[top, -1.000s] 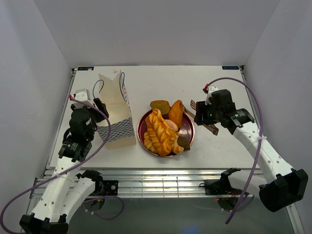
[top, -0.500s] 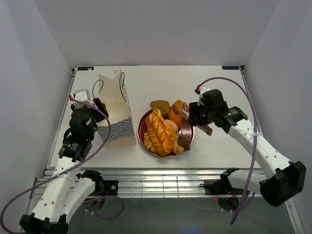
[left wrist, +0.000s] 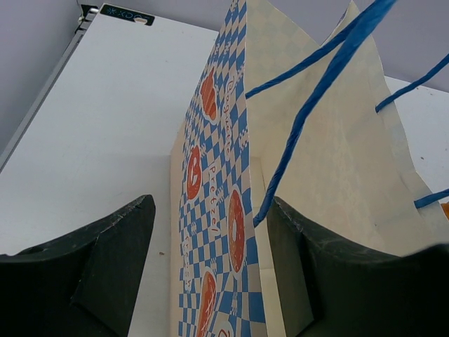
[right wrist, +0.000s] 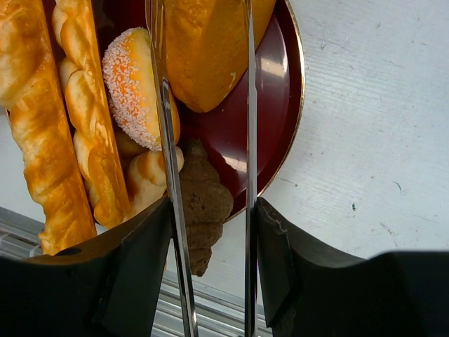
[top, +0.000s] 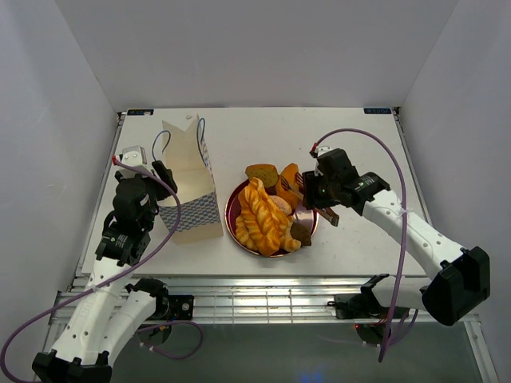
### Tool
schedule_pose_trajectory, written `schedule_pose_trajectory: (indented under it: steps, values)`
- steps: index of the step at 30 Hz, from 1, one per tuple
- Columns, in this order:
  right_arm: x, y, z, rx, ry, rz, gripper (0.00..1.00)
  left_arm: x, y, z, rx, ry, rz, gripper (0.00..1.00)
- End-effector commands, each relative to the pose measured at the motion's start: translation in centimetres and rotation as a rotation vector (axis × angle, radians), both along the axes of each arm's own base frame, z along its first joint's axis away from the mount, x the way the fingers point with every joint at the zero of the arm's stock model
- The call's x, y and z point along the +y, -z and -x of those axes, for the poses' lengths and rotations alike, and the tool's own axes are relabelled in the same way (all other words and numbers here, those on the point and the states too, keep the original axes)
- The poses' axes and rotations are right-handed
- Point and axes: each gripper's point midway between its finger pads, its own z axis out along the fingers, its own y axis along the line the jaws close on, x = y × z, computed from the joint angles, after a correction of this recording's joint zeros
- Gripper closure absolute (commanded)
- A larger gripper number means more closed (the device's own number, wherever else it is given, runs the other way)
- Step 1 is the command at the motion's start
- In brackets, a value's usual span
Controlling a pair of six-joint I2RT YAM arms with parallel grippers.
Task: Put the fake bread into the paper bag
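The fake bread lies heaped on a round dark-red plate (top: 313,220): a long braid (top: 263,215), an orange oval roll (top: 289,183), dark chunks (top: 261,173). My right gripper (top: 321,193) is half open, closing on metal tongs (right wrist: 249,140). The two tong blades reach over the plate and straddle the orange roll (right wrist: 210,49), with a brown spiral piece (right wrist: 203,210) below them. The paper bag (top: 190,179) stands upright left of the plate. My left gripper (left wrist: 210,203) is open, its fingers either side of the bag's checkered side wall (left wrist: 231,182), with a gap at the left finger.
A sugared doughnut (right wrist: 133,84) lies between the braid (right wrist: 42,140) and the roll. The plate's rim (right wrist: 295,105) is close to the table's near edge, where metal rails (top: 263,291) run. White walls enclose the table on three sides.
My right arm has moved left with the tongs, from beside the plate to over it, and the blades now straddle the orange roll. The left arm and bag have not moved.
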Motion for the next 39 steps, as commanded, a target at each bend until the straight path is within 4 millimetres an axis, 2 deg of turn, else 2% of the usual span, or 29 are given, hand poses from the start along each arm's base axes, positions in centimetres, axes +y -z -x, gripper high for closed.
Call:
schedule_pose_trajectory:
  steps: [1, 11, 18, 19, 24, 25, 32, 39]
  values:
    - [0.8, -1.2, -1.2, -0.049, 0.027, -0.027, 0.46, 0.0, 0.8, 0.3, 0.023, 0.008, -0.017, 0.25]
    - [0.6, -0.9, -1.2, -0.040, 0.037, -0.011, 0.60, 0.0, 0.6, 0.4, 0.017, 0.009, -0.013, 0.25]
    - [0.5, -1.9, -1.3, -0.053, 0.036, -0.005, 0.73, 0.1, 0.5, 0.5, 0.014, 0.004, -0.013, 0.25]
    - [0.5, -2.2, -1.4, -0.058, 0.036, -0.008, 0.78, 0.1, 0.5, 0.5, 0.012, 0.004, -0.013, 0.25]
    - [0.9, -3.6, -1.5, -0.084, 0.017, -0.031, 0.87, 0.1, 0.6, 0.5, 0.013, 0.001, -0.014, 0.25]
    - [0.9, -3.7, -1.5, -0.085, 0.018, -0.032, 0.91, 0.1, 0.5, 0.5, 0.012, 0.001, -0.014, 0.25]
    - [1.1, -4.6, -1.8, -0.105, 0.010, -0.038, 0.92, 0.1, 0.6, 0.5, 0.013, 0.000, -0.013, 0.25]
    - [0.5, -7.1, -2.2, -0.158, 0.019, -0.031, 0.92, 0.2, 0.6, 0.5, 0.014, -0.005, -0.014, 0.25]
